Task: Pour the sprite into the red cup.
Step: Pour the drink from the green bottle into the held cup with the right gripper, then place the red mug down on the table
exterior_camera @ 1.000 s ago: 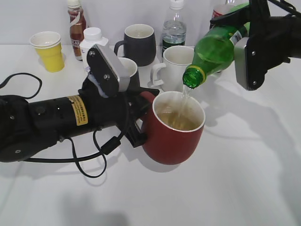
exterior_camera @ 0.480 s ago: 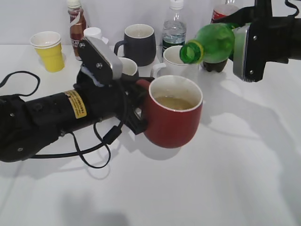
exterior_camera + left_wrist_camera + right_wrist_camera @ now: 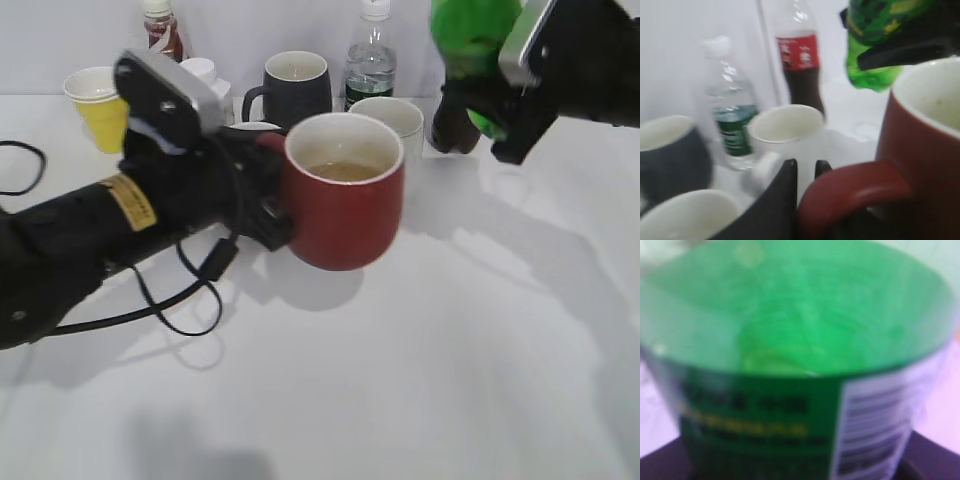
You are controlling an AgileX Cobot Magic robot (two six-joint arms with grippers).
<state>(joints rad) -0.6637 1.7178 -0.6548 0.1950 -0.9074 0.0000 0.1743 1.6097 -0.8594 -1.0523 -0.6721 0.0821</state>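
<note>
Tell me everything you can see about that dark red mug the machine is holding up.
The red cup is a glossy, ceramic-looking mug, dark red outside and white inside, with a rounded body and a loop handle. It stands upright, lifted clear of the white table, its shadow below. The left gripper holds it by the handle side. Pale yellowish liquid fills much of it. The green sprite bottle is up to its right, not touching it.

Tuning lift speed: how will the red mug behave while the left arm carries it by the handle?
The red cup looks like thick glazed ceramic, so probably stiff, heavy for its size and breakable if dropped. Liquid sits well up inside, so a jerk or tilt could slosh it out. The left gripper holds only the loop handle; the off-centre weight may twist on the glossy glaze.
</note>
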